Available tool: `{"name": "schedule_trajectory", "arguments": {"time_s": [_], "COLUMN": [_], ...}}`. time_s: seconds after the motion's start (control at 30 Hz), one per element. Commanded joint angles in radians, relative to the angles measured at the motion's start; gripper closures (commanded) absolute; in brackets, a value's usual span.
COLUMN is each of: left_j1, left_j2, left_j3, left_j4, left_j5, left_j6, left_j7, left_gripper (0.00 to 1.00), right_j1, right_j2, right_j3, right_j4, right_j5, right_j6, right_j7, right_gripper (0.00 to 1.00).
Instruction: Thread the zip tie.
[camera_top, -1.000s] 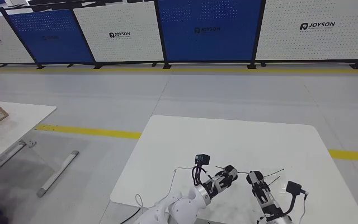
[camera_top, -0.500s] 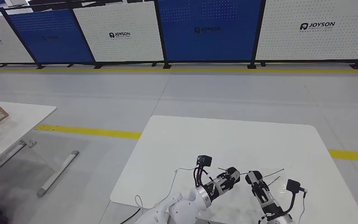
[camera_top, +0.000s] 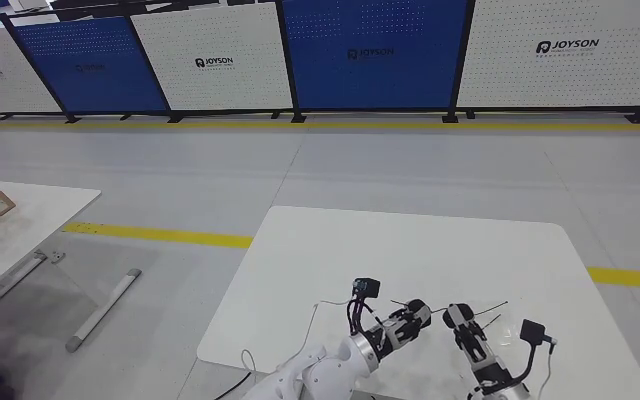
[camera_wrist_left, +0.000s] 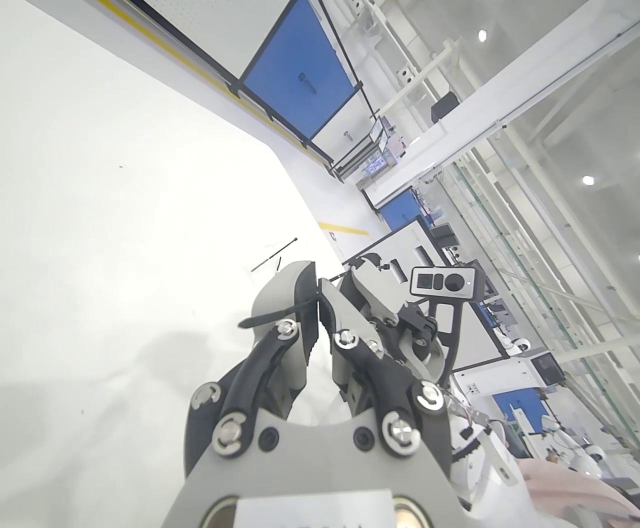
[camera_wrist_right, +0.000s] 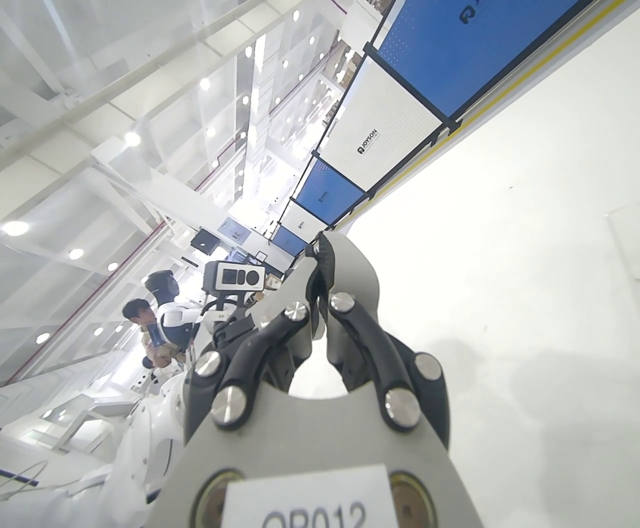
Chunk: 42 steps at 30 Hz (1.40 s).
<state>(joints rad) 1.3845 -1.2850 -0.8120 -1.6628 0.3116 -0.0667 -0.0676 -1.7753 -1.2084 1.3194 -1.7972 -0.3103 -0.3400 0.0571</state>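
Zip tie (camera_wrist_left: 280, 315) clamped in left fingers (camera_wrist_left: 286, 287), right fingers (camera_wrist_right: 352, 272) closed alongside

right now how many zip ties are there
3: a zip tie held between the left gripper and right gripper, two loose ties on the table beside them. More may be hidden.

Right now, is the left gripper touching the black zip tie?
Touching. The left wrist view shows the black zip tie pinched between the shut fingers of the left gripper.
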Motion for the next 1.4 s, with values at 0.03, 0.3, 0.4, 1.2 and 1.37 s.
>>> {"name": "schedule_trajectory", "arguments": {"time_s": [0.03,0.3,0.4,1.2,1.37], "left_j1": [0.001,0.012,0.013,0.035,0.036], "left_j2": [0.0,0.003,0.004,0.002,0.001], "left_j3": [-0.001,-0.01,-0.013,-0.01,-0.012], "left_j4": [-0.005,-0.007,-0.006,-0.024,-0.023], "left_j5": [-0.011,-0.014,-0.001,0.112,0.11], "left_j6": [-0.023,-0.04,-0.029,0.021,0.018], "left_j7": [-0.006,-0.014,-0.012,0.07,0.068], "left_gripper": [1.0,0.85,0.51,0.82,1.0], "right_j1": [0.001,0.002,-0.004,-0.012,-0.013], "right_j2": [0.002,0.007,0.009,0.001,0.001], "right_j3": [-0.006,-0.013,-0.008,-0.015,-0.013], "right_j4": [0.002,0.007,0.013,0.018,0.019], "right_j5": [-0.008,-0.013,-0.029,-0.111,-0.113], "right_j6": [0.0,0.0,0.0,0.021,0.016], "right_j7": [0.001,-0.017,-0.035,-0.089,-0.091], "right_gripper": [1.0,1.0,1.0,1.0,1.0]}}
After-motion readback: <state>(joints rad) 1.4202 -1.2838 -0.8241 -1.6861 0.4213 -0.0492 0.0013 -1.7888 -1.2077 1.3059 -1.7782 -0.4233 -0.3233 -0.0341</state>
